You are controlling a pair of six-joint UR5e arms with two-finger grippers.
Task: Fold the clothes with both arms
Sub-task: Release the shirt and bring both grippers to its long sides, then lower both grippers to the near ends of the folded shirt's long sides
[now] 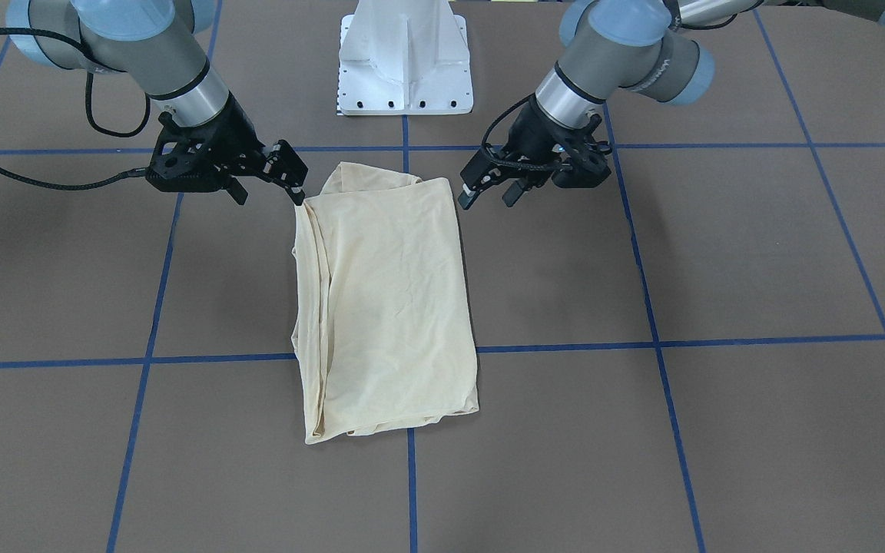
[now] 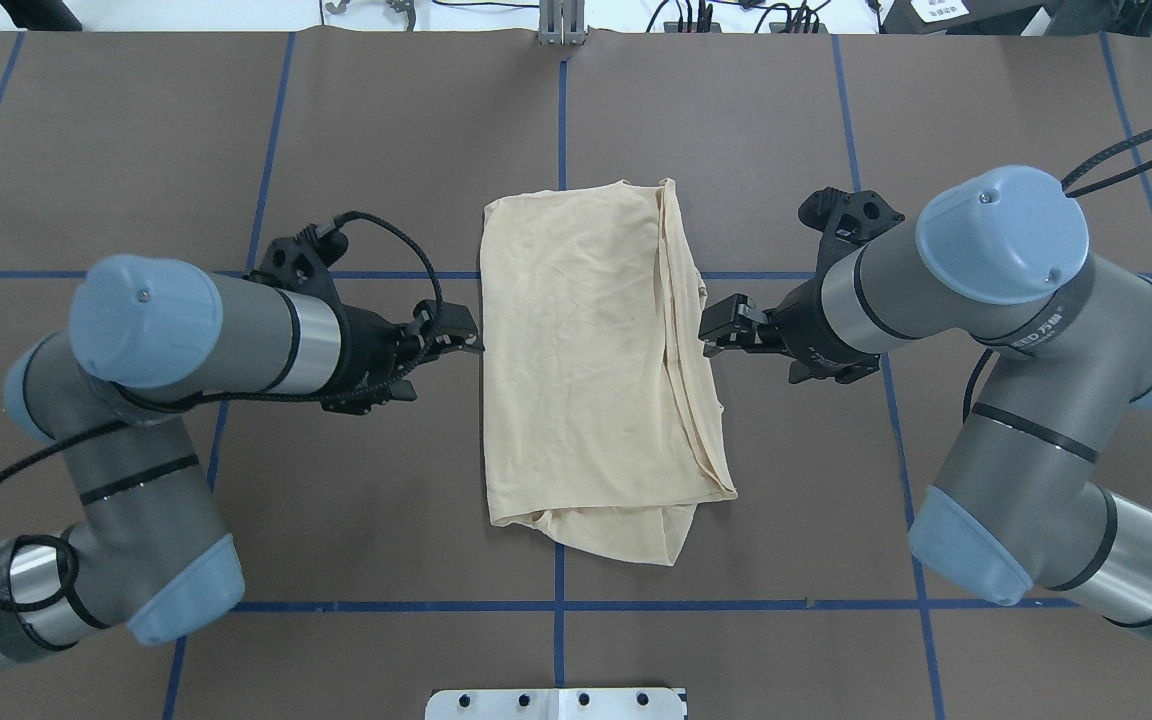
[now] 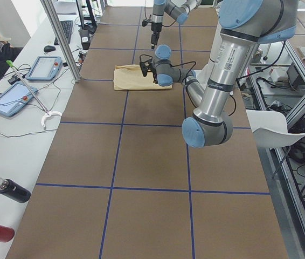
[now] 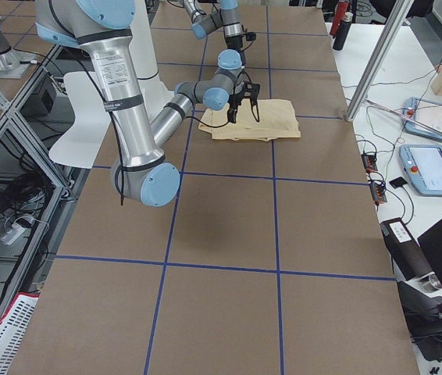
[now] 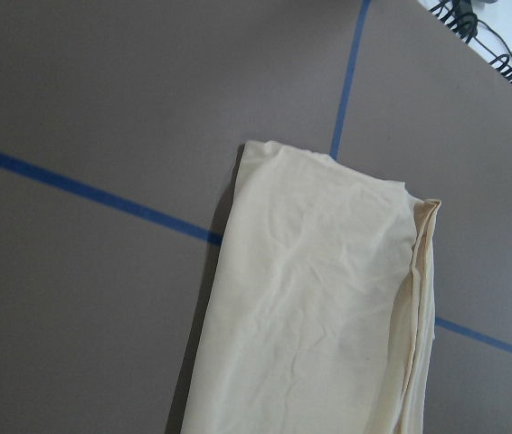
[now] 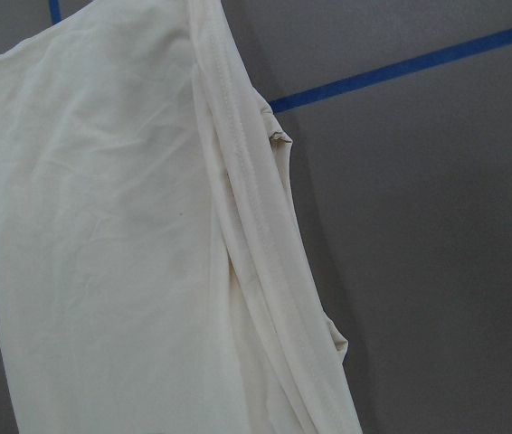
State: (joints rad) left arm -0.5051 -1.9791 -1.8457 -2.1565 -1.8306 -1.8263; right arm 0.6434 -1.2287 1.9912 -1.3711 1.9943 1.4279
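The cream-yellow shirt (image 2: 586, 370) lies folded into a long shape in the middle of the brown worktop (image 2: 386, 150). Seen from behind the robot, the left fingers (image 2: 458, 330) sit right by its edge at 9 o'clock. The right fingers (image 2: 726, 318) sit at 3 o'clock. Both pairs are spread apart and hold nothing.

Brown-topped table (image 2: 136, 150) gridded with blue tape lines (image 2: 561, 120), folded cream-yellow T-shirt (image 2: 586, 370) lying flat at centre frame over a line crossing, white base plate (image 2: 556, 703) at the bottom centre edge
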